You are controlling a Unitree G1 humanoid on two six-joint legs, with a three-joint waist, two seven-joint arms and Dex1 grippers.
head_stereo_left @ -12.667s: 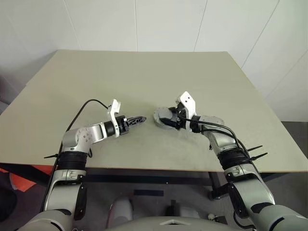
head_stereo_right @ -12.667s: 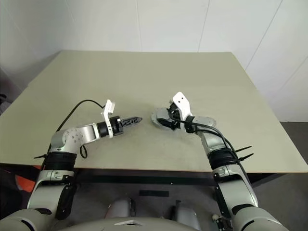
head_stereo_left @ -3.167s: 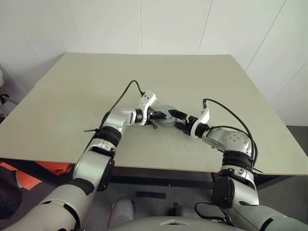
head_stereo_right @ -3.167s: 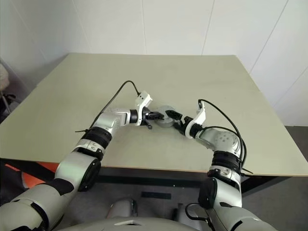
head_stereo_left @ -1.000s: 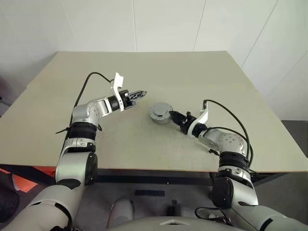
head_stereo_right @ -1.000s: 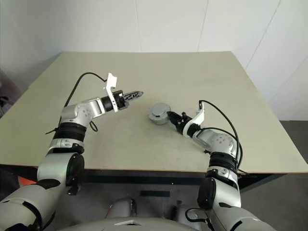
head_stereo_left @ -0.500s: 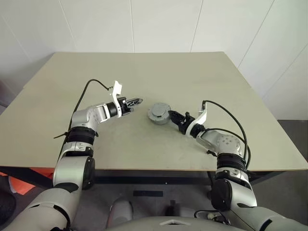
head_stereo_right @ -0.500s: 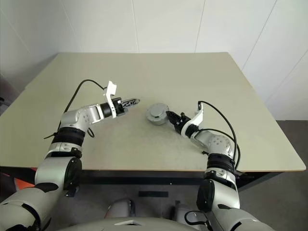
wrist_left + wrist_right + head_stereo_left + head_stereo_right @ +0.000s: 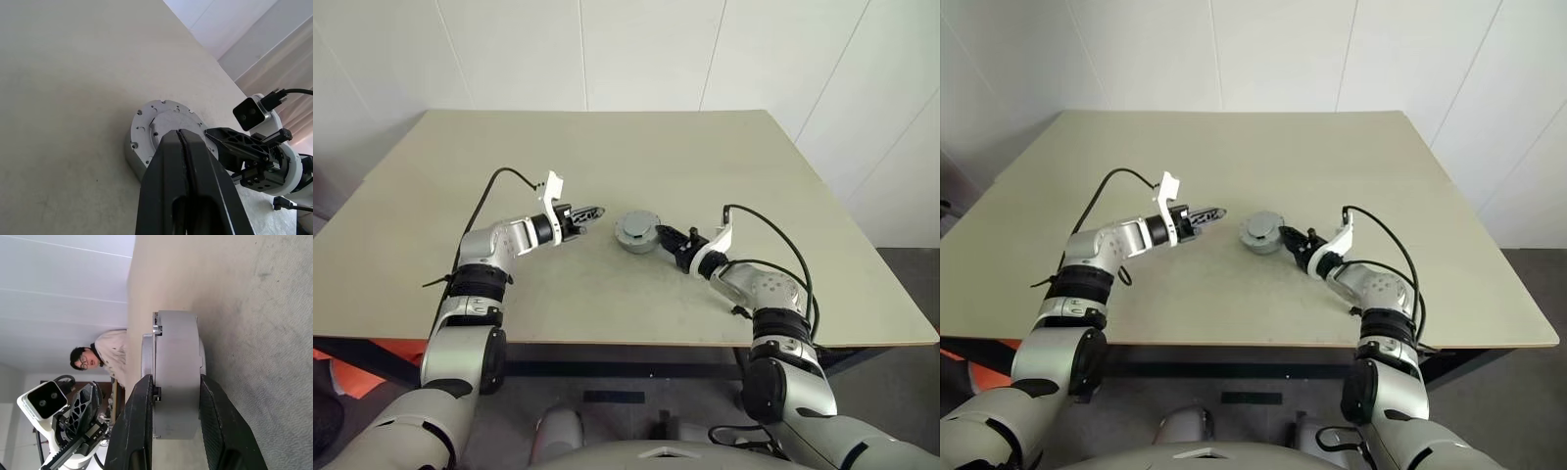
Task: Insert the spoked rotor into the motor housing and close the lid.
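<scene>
We saw our right gripper part-open around the closed motor housing, our left gripper shut and empty just beside it, so we should let go gently.

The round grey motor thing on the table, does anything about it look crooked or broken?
Nothing stands out. The grey motor housing sits flat on the table with the lid flush on top. The right gripper sits around its side; the left gripper is shut, apart from it.

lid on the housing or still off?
On. The lid sits flat atop the grey round motor housing on the table, edges flush, nothing loose beside it. Whether it is fully seated or locked, cannot tell.
</scene>
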